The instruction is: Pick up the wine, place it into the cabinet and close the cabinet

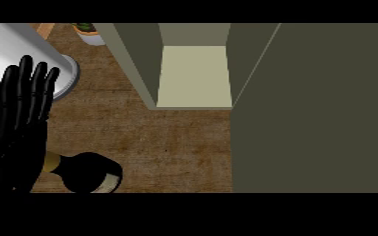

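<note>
- The left hand (23,115) shows at the view's left edge, fingers straight and held side by side, pointing up the view; it holds nothing and rests there.
- Behind its fingertips a pale grey cylinder (37,55) slants across the upper left corner; what it is I cannot tell.
- Just right of the hand's lower part, at the lower left of the brown bench (162,150), stands the wine bottle (92,172), seen from steeply above: a dark body, a gold band at the neck toward the hand and a pale label at its lower right side. The hand's edge overlaps the neck end in this view; whether they touch cannot be told.
- At the top, right of the cylinder, a small potted plant (88,31) stands in a pale pot, partly cut by the view's edge.
- Right of the plant the cabinet (196,75) stands open, with olive-grey walls and a light cream floor inside; nothing is seen in it. The bottle is well apart from it.
- The cabinet door (310,110) fills the right side as a broad dark olive panel, swung open.
- The right hand does not show.
</note>
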Tool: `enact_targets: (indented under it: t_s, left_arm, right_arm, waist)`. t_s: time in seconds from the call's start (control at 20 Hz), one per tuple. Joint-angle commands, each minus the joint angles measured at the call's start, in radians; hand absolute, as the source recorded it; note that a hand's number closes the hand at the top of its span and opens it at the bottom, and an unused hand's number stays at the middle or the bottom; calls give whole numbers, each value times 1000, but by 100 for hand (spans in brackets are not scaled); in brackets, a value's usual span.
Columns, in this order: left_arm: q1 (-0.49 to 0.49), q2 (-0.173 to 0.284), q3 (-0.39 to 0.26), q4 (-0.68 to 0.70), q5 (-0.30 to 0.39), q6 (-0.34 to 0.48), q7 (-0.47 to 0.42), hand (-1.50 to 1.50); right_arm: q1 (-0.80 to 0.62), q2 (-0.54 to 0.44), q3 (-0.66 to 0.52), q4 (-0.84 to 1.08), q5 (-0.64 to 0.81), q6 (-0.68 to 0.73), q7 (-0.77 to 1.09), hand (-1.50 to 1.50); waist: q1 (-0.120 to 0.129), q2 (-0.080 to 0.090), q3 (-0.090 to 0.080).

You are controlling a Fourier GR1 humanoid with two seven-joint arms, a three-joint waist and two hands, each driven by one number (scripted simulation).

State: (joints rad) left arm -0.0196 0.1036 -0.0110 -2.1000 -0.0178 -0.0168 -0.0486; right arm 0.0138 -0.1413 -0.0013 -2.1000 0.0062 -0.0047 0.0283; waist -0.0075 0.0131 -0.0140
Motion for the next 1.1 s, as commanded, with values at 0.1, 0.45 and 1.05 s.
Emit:
enact_targets:
  t_s: [0.1,0.45,1.05]
  left_arm:
    - [156,-18,-86,-115,78,-77,50,-150]
    - [363,-78,-256,-308,352,-81,333,-150]
    - [334,-80,-372,-555,279,93,566,-150]
  right_arm:
    - [54,39,38,-42,-6,11,-27,-150]
    - [172,-15,109,-158,-169,153,92,-150]
    - [195,-14,149,-380,-189,105,293,-150]
  waist:
    - [13,-16,14]
    - [20,-22,14]
    - [10,-18,15]
